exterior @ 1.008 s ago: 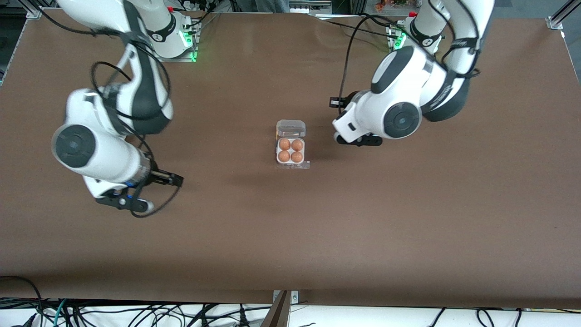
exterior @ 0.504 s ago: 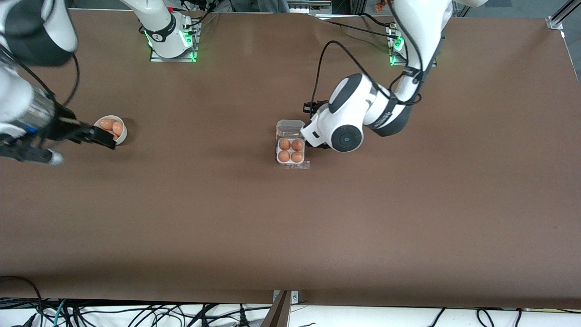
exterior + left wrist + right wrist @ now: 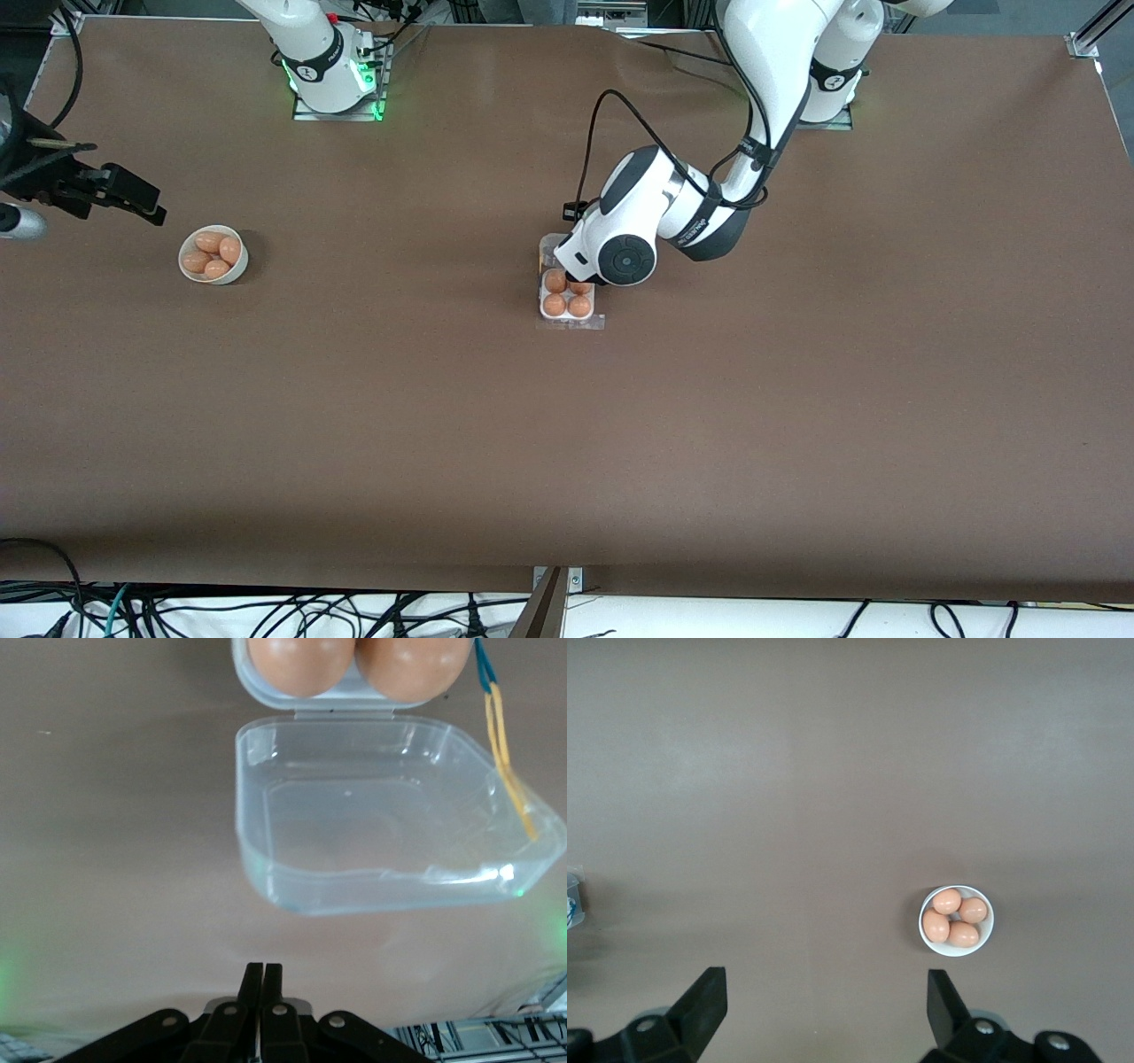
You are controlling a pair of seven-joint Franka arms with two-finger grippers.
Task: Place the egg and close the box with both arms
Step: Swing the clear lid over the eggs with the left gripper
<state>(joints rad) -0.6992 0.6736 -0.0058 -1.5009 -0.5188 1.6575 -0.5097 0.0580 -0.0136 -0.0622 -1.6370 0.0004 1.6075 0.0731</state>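
Note:
The box (image 3: 567, 316) stands mid-table with its clear lid (image 3: 381, 824) folded open and lying flat. Orange-brown eggs (image 3: 555, 305) fill its whitish tray, and the egg cannot be told from the others. The left arm's hand (image 3: 611, 257) hangs over the lid and hides most of it in the front view. In the left wrist view my left gripper (image 3: 263, 979) is shut and empty, low beside the lid's free edge. My right gripper (image 3: 824, 1005) is open and empty, up over the table at the right arm's end (image 3: 142, 204).
A round white bowl (image 3: 213, 275) with several eggs (image 3: 948, 901) stands toward the right arm's end of the table, far below the right gripper. A yellow and blue band (image 3: 505, 753) lies along one side of the lid.
The left arm has swung in from beside the box until its hand is over the open lid. The right arm has drawn back toward its own end, uncovering the bowl.

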